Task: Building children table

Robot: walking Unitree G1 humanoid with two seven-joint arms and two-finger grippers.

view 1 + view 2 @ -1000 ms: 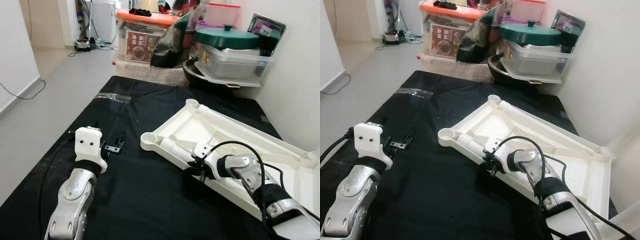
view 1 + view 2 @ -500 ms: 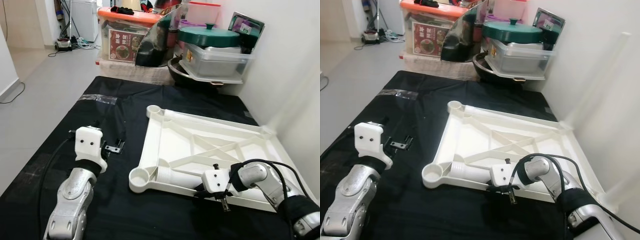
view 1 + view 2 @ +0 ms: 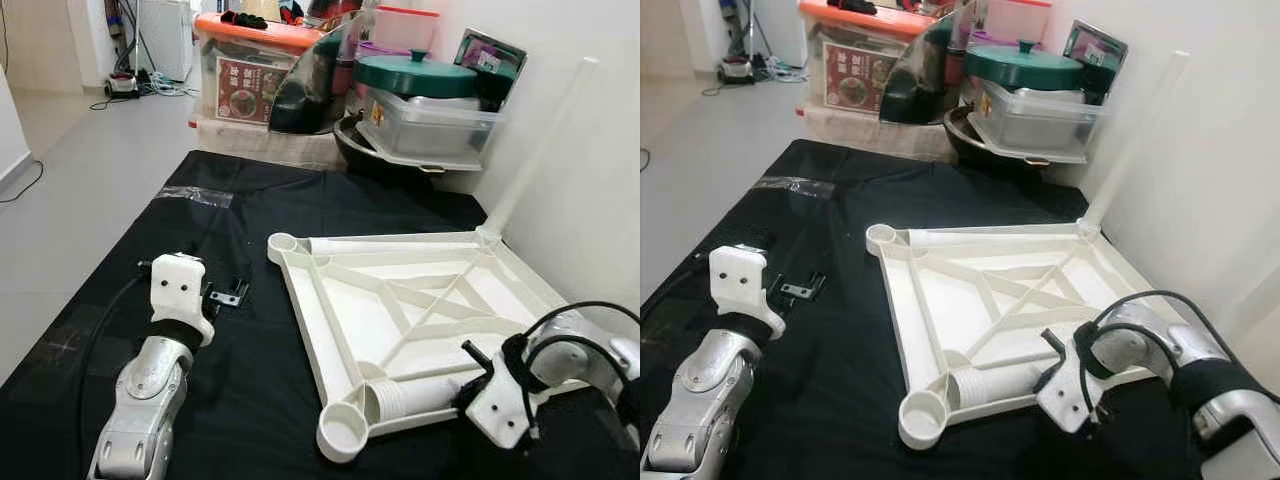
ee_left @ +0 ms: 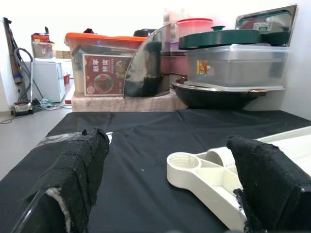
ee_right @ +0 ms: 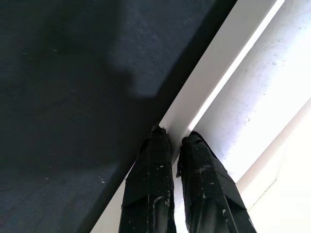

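One white plastic tabletop [image 3: 420,300] lies upside down on a black mat [image 3: 260,340], ribbed underside facing up. Round leg sockets sit at its corners: one at the near corner [image 3: 343,432], one at the far left corner [image 3: 281,243]. One white leg [image 3: 535,150] is fitted at the far right corner and stands upright, close to the white wall [image 3: 590,150]. A white leg with a threaded end [image 3: 410,397] lies along the near edge, just beside the near socket.

Right gripper [image 5: 176,141]: at the near edge of the tabletop, to the right of the near socket. Its two black fingers [image 5: 148,187] are pinched on the thin white rim, one on the outer face, one on the inner face, narrow gap only. The right arm [image 3: 575,365] reaches in from the right, black cable looped over the wrist.

Left gripper [image 3: 228,293]: raised over the mat, well apart from the tabletop on its left side. In the left wrist view its padded fingers [image 4: 80,170] stand wide apart with nothing between them; the far left socket shows ahead of them.

Beyond the far end of the mat, against the wall: a clear storage bin with an orange lid [image 3: 262,60], a dark wok [image 3: 400,160], a clear plastic box [image 3: 430,120] on top of it, and a green pot lid [image 3: 432,72] on that. Grey tile floor [image 3: 90,170] left of the mat.
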